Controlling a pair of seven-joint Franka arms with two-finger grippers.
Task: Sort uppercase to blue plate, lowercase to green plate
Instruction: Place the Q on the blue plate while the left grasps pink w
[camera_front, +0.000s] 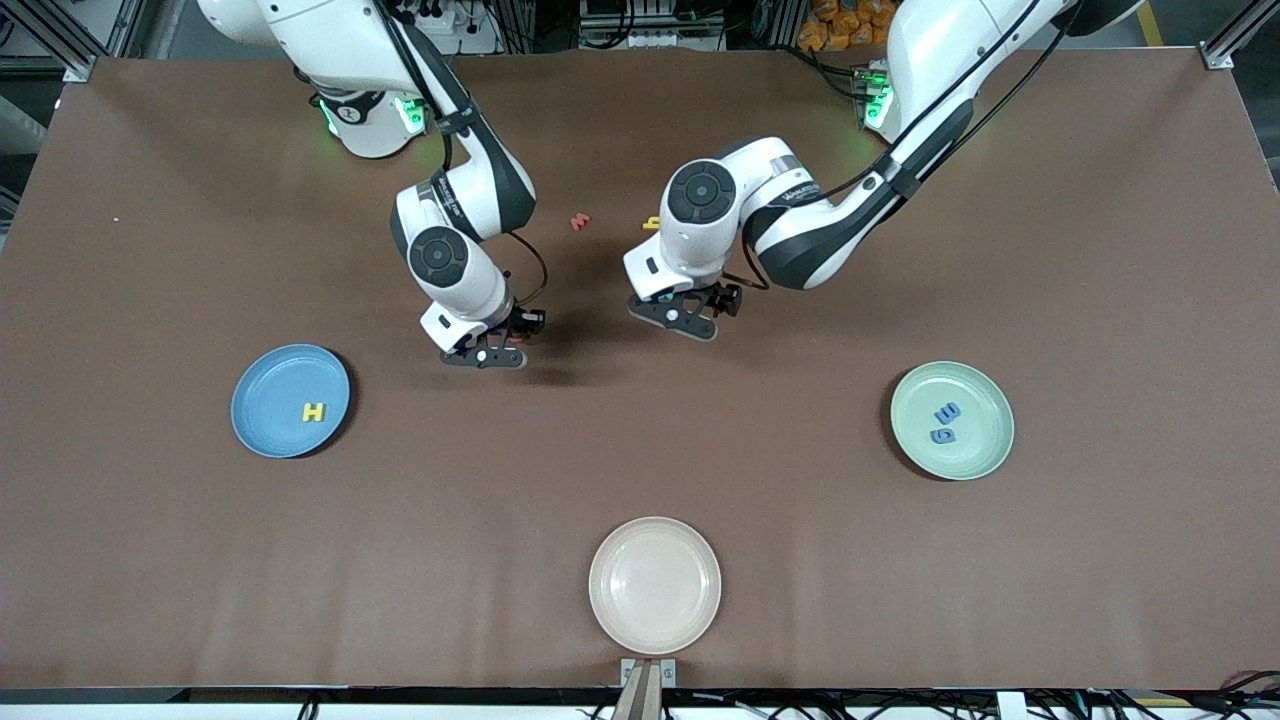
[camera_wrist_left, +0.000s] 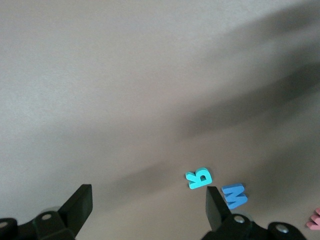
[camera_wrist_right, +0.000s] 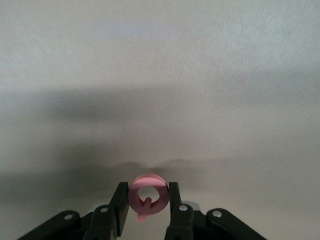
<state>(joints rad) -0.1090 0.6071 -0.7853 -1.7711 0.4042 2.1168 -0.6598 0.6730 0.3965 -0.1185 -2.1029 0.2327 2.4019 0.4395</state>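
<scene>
My right gripper (camera_wrist_right: 146, 199) is shut on the red Q (camera_wrist_right: 146, 192), an uppercase letter held upright above bare table; in the front view this gripper (camera_front: 490, 357) hangs between the blue plate (camera_front: 265, 385) and the table's middle. A yellow H (camera_front: 314, 411) lies on the blue plate. My left gripper (camera_wrist_left: 147, 204) is open over bare table, with the teal R (camera_wrist_left: 199, 178) and blue W (camera_wrist_left: 234, 195) lying beside one finger. The green plate (camera_front: 985, 450) holds the lowercase blue e (camera_front: 946, 411) and g (camera_front: 941, 436). The red w (camera_front: 579, 221) and yellow h (camera_front: 651, 223) lie nearer the robots' bases.
A beige plate (camera_front: 655, 585) sits near the table's front edge, midway between the two coloured plates. The left arm's elbow and wrist (camera_front: 700, 230) hang over the R and W and hide them in the front view.
</scene>
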